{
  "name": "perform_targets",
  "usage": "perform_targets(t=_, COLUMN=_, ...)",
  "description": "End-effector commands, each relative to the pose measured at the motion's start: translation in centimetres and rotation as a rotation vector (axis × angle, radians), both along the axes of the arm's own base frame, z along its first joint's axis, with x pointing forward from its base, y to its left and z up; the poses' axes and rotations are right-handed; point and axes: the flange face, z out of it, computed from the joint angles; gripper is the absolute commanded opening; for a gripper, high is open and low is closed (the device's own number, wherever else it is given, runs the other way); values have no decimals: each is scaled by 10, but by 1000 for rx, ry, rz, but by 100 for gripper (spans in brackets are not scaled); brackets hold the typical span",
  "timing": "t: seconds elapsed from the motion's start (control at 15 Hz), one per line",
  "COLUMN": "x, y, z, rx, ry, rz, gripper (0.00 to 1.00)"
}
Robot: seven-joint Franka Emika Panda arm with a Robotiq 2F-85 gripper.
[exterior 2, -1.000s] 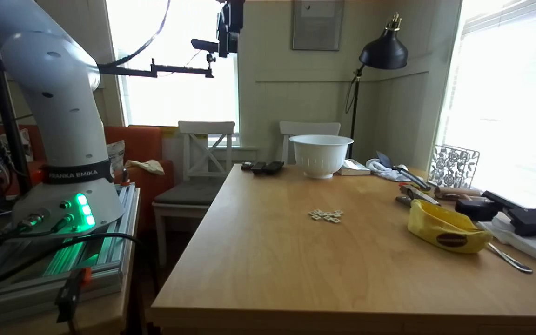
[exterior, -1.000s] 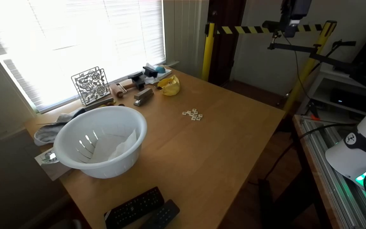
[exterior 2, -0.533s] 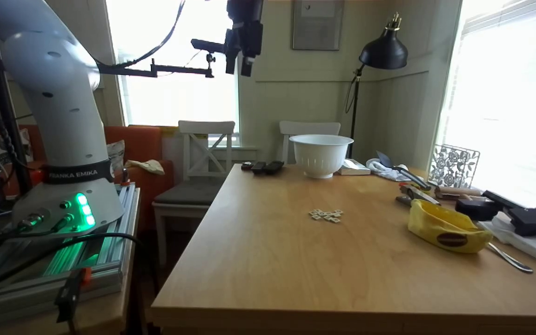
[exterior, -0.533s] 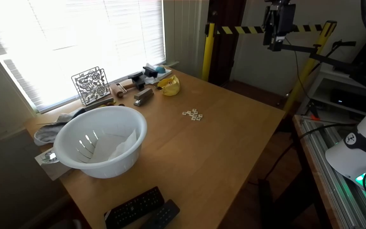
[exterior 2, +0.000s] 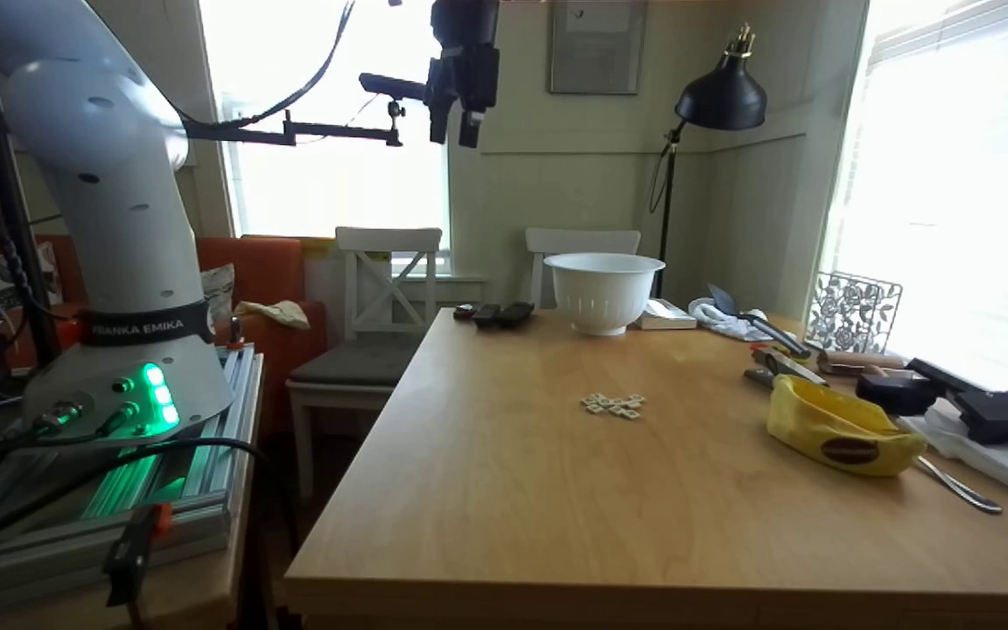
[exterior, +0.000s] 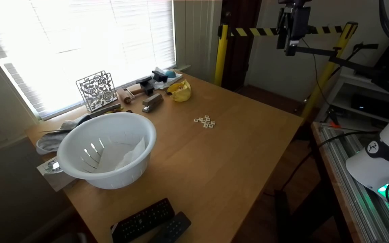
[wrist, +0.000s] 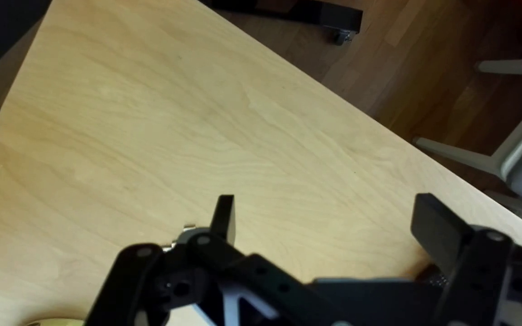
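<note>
My black gripper [wrist: 324, 199] is open and empty in the wrist view, its fingers wide apart over bare wood. It hangs high above the table in both exterior views [exterior: 286, 46] [exterior 2: 455, 136] and touches nothing. A cluster of several small cream tiles [exterior: 206, 122] lies mid-table, also seen in an exterior view [exterior 2: 613, 405]; in the wrist view a few tiles [wrist: 189, 227] peek out behind the left finger. A white colander [exterior: 140, 126] stands upright with white paper [exterior: 113, 155] inside, and it shows again [exterior 2: 605, 293]. A yellow banana-shaped pouch [exterior: 181, 91] lies near the window side.
Two black remotes [exterior: 144, 219] [exterior: 172, 229] lie near a table corner. Along the window side are a stapler [exterior: 152, 102], a metal rose-pattern holder [exterior: 97, 91], black clamp-like pieces [exterior: 146, 84] and a grey cloth [exterior: 51, 141]. A camera arm [exterior 2: 338, 131] stands behind the gripper.
The gripper has come down and away from the robot's base over the table, mostly in the first half second and only slightly since. The objects on the table have not moved.
</note>
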Motion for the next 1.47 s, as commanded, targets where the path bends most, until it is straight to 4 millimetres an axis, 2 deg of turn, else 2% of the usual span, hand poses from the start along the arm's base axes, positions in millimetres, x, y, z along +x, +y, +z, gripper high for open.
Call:
perform_targets(t=0.0, x=8, y=22, z=-30, rx=-34, ry=-87, rz=33, gripper=100)
perform_targets(t=0.27, x=20, y=50, z=-66, rx=-74, ry=-232, rz=75, gripper=100)
perform_targets(t=0.47, x=30, y=52, z=-87, rx=-78, ry=-285, rz=83, gripper=100)
perform_targets(t=0.87, x=47, y=20, z=-120, rx=-82, ry=-302, rz=36, gripper=100)
perform_targets(t=1.2, x=55, y=-10, z=-155, rx=-66, ry=-285, rz=0, gripper=100)
perform_targets(t=1.4, x=60, y=-21, z=-179, rx=-57, ry=-266, rz=-14, gripper=100)
